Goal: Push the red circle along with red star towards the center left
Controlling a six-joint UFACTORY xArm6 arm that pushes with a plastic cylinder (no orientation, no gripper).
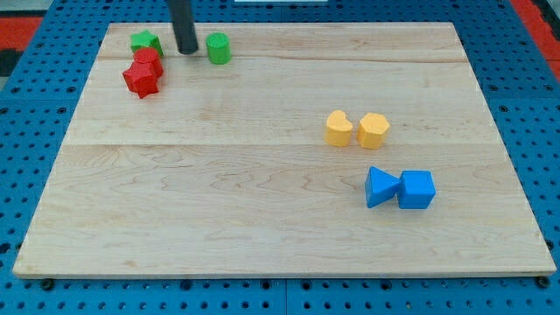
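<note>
Eight blocks sit on the wooden bench (pixel 262 219): two red, two green, two yellow, two blue. At upper left, the red circle (pixel 148 59) touches the red star (pixel 140 79). My tip (pixel 185 51) rests between them and the green cylinder (pixel 218 48), below-right of the other green block (pixel 143 41); no pincer is fitted, so its state cannot be told

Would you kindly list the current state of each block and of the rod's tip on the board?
my tip: on the board, between the two green blocks, apart from the red pair
red circle: touching the red star
red star: at the view's upper left
green block: just above the red circle
green cylinder: alone, upright
yellow blocks: side by side
blue blocks: touching
</note>
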